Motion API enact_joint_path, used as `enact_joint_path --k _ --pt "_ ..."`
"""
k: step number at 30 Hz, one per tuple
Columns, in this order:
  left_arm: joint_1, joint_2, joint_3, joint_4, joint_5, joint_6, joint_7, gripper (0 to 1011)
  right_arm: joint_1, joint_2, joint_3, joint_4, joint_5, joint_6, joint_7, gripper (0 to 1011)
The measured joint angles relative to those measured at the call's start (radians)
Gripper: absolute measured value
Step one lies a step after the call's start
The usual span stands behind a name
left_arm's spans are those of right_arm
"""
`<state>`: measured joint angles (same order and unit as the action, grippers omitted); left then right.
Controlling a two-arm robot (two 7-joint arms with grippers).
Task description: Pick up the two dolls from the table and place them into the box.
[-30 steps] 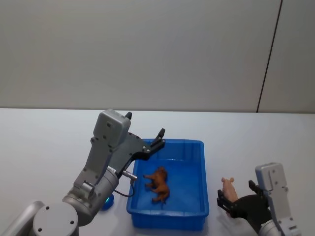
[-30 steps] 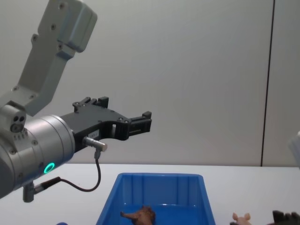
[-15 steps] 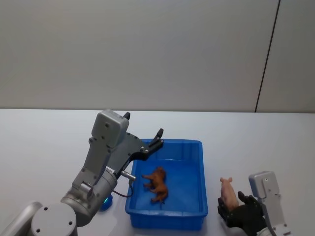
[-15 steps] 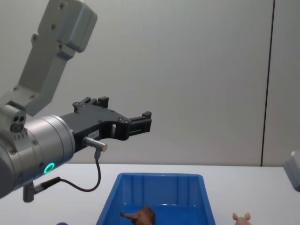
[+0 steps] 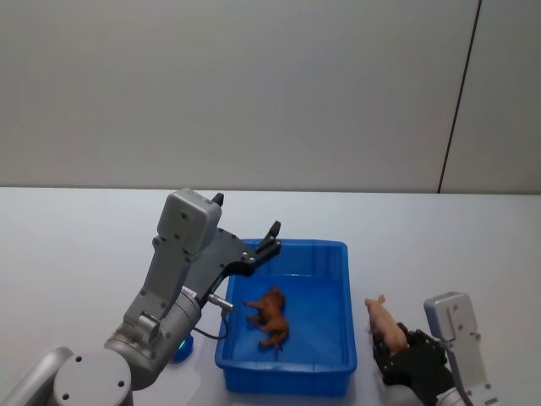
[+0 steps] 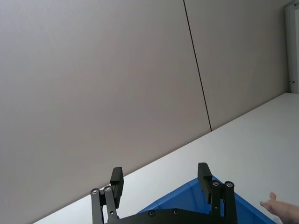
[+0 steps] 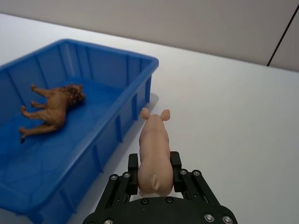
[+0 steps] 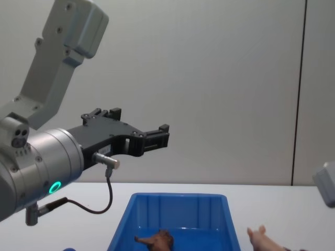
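Wall: plain pale grey, across the upper half of the head view.
Seam: thin dark line, slightly slanted, upper right of the frame.
Small blue object: lower left, partly hidden, kind unclear.

brown animal figurine lies on its side in the blue box; pink pig, clamped in the right gripper, at the box's 4 o'clock

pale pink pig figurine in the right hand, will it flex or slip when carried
Probably stiff: the pale pink pig figurine shows no dent or bend where the right hand squeezes it. Its smooth, rounded body could slip or pivot, since it is pinched only at the rear, with the head sticking out forward.
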<state>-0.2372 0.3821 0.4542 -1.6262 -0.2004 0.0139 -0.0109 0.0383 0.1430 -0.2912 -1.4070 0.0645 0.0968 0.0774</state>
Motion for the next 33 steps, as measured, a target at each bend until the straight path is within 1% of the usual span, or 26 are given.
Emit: enact_joint_path --k 13,16,19,20,26,30,31,32,33 --pt "0.0 0.0 0.0 0.0 0.0 0.0 0.0 1001 -0.004 0.005 0.0 -0.067 -0.028 -0.096 0.015 383" --pt "0.0 0.0 0.0 0.0 0.0 0.0 0.0 1001 0.001 0.004 0.0 -0.087 -0.032 -0.125 0.035 384" --pt "0.0 0.0 0.0 0.0 0.0 0.0 0.0 1001 0.007 0.003 0.0 -0.094 -0.032 -0.137 0.052 383" --pt "0.0 0.0 0.0 0.0 0.0 0.0 0.0 1001 0.012 0.001 -0.001 -0.098 -0.032 -0.143 0.065 383" --pt "0.0 0.0 0.0 0.0 0.0 0.0 0.0 1001 0.03 -0.009 -0.006 -0.1 -0.026 -0.149 0.105 383" --pt "0.0 0.0 0.0 0.0 0.0 0.0 0.0 1001 0.049 -0.021 -0.01 -0.088 -0.017 -0.136 0.129 386" --pt "0.0 0.0 0.0 0.0 0.0 0.0 0.0 1001 0.052 -0.023 -0.011 -0.085 -0.015 -0.133 0.132 434" --pt "0.0 0.0 0.0 0.0 0.0 0.0 0.0 1001 0.055 -0.025 -0.011 -0.082 -0.013 -0.129 0.135 450" --pt "0.0 0.0 0.0 0.0 0.0 0.0 0.0 1001 0.057 -0.027 -0.012 -0.079 -0.011 -0.124 0.136 510"
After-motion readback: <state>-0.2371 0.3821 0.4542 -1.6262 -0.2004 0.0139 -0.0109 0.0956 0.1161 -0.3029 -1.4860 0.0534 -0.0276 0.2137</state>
